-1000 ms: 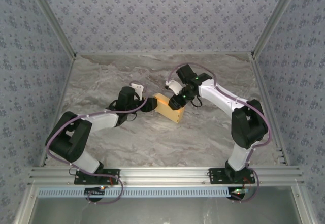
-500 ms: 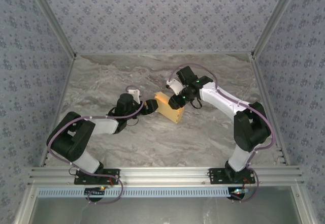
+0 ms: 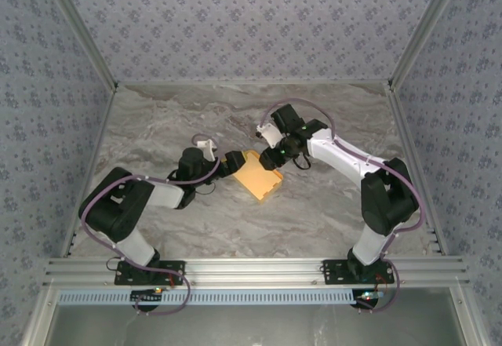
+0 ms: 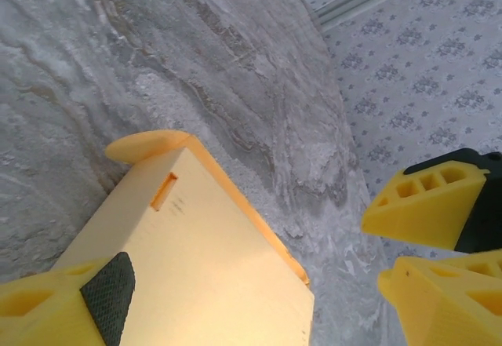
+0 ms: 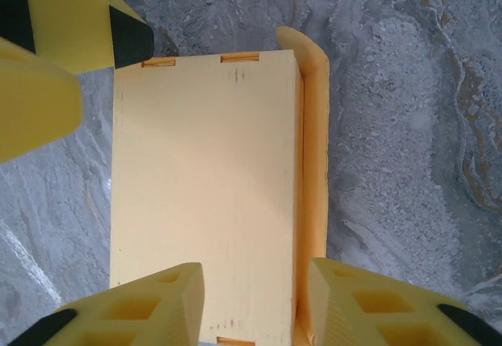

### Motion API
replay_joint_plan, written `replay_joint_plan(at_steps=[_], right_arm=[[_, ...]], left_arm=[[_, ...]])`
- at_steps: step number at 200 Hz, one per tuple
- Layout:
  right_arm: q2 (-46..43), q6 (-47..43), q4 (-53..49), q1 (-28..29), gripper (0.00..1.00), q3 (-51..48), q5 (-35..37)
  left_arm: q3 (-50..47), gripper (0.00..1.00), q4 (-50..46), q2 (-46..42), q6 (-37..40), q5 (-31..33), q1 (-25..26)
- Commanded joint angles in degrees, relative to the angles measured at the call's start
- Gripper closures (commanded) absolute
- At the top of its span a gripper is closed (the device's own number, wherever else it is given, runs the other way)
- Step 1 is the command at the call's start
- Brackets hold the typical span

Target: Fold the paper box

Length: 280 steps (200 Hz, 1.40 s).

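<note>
Tan-yellow paper box at centre of table, nearly closed; side flap seemingly untucked. Left gripper, 10 o'clock, wide; right gripper, 1 o'clock, half-open astride flap.

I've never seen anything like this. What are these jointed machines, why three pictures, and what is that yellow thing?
These are two white-and-black robot arms bolted at the near edge of a grey marble-patterned table. One picture looks down from above; the other two come from a camera on each wrist, and the yellow wedges there are gripper fingers. A flat tan-yellow cardboard box lies between the arms. The left gripper and right gripper both stand open over it; neither seems to clamp it.
</note>
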<state>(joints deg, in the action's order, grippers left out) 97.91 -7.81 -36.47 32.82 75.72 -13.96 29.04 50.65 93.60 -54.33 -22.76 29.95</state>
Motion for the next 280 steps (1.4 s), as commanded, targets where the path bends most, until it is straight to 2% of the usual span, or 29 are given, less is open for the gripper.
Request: replay_joint_plan(at_steps=[1, 16, 30, 64, 95, 182, 231, 280], right_arm=[[-0.5, 1.1, -1.5, -1.6, 0.53, -0.2, 1.0], [0.2, 0.5, -2.0, -3.0, 0.51, 0.3, 0.3], [2.6, 0.5, -3.7, -3.7, 0.51, 2.2, 0.6], [8.7, -1.5, -5.2, -3.9, 0.54, 4.7, 1.6], [11.0, -1.5, -4.5, -4.4, 0.56, 5.0, 2.1], [14.6, -2.5, -5.2, -4.2, 0.59, 5.8, 0.4], [14.5, -4.2, -3.7, -4.3, 0.73, 4.7, 1.0], [10.6, -11.4, -1.7, -4.0, 0.87, 3.2, 0.6]], left_arm=[[1.5, 0.13, -10.9, -4.7, 3.3, 0.2, -1.5], [5.7, 0.13, -27.3, -8.9, 10.7, 2.2, -1.6], [7.9, 0.13, -36.2, -11.3, 16.0, 4.5, -1.5], [9.6, 0.13, -43.4, -11.0, 20.2, 6.9, -1.3], [14.4, 0.13, -49.2, -8.9, 25.4, 11.4, 2.3], [18.0, 0.13, -54.8, -4.1, 25.4, 14.0, 2.5], [17.4, 0.13, -54.1, -6.0, 24.2, 14.0, 1.7], [13.9, 0.12, -49.7, -12.4, 21.8, 7.9, -3.9]])
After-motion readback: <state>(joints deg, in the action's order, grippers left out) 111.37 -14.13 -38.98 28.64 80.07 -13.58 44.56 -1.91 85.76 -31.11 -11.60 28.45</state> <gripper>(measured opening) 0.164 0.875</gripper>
